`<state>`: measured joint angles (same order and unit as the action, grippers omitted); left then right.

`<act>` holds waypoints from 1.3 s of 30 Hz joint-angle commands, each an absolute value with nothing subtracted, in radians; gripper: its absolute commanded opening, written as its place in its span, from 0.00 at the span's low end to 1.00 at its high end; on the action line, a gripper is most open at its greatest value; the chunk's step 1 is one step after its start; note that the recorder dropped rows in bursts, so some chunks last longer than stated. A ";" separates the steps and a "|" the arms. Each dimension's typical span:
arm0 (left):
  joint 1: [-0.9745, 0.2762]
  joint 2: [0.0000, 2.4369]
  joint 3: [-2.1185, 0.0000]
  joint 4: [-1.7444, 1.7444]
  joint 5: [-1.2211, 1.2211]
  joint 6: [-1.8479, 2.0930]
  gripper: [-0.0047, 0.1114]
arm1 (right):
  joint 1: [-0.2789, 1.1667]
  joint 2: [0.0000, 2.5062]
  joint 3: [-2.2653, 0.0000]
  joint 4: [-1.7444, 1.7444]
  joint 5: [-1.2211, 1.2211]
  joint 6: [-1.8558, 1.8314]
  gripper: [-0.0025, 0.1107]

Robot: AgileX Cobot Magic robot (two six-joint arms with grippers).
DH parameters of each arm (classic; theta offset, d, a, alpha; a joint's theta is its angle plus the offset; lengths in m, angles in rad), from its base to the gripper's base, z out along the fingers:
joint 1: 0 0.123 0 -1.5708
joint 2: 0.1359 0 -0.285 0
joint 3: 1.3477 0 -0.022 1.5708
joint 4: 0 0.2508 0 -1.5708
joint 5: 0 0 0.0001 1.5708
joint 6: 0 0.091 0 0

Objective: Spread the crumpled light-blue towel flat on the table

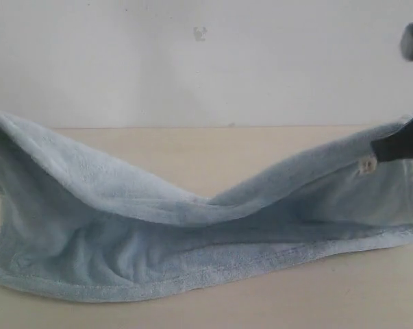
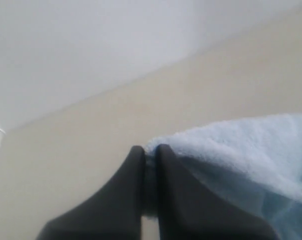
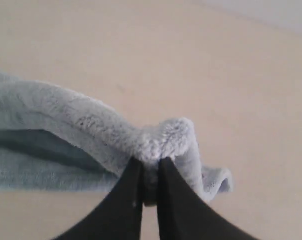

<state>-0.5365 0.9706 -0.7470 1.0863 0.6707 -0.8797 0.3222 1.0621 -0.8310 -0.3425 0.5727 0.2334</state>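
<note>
The light-blue towel [image 1: 192,233] hangs between both grippers, lifted at its two far corners and sagging in the middle, with its near hem lying on the pale-beige table [image 1: 213,151]. At the left edge of the exterior view the left gripper is barely in frame. In its wrist view my left gripper [image 2: 149,152] is shut on a towel [image 2: 241,150] corner. At the right edge my right gripper [image 1: 377,151] is shut on the other raised corner, beside the small white tag [image 1: 366,164]. The right gripper [image 3: 149,162] pinches a bunched fold of towel [image 3: 90,130].
A whitish-grey wall [image 1: 192,62] rises behind the table's far edge. Bare table shows behind the towel and in front of its near hem [image 1: 295,301].
</note>
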 commanded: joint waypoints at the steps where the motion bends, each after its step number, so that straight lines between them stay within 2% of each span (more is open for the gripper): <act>1: -0.540 0.808 -0.671 1.233 0.675 -1.013 0.08 | 0.318 0.891 -0.766 -0.431 0.512 0.286 0.02; 8: -0.540 0.730 -0.533 1.310 0.647 -1.077 0.08 | 0.318 0.831 -0.639 -0.536 0.397 0.347 0.02; 14: -0.540 0.730 -0.451 1.323 0.655 -1.077 0.08 | 0.318 0.849 -0.626 -0.561 0.319 0.448 0.02; 33: -0.540 0.606 -0.426 1.341 0.598 -1.174 0.08 | 0.318 0.814 -0.630 -0.538 0.293 0.645 0.02; 39: -0.540 0.606 -0.419 1.284 0.568 -1.174 0.08 | 0.318 0.801 -0.630 -0.538 0.385 0.628 0.02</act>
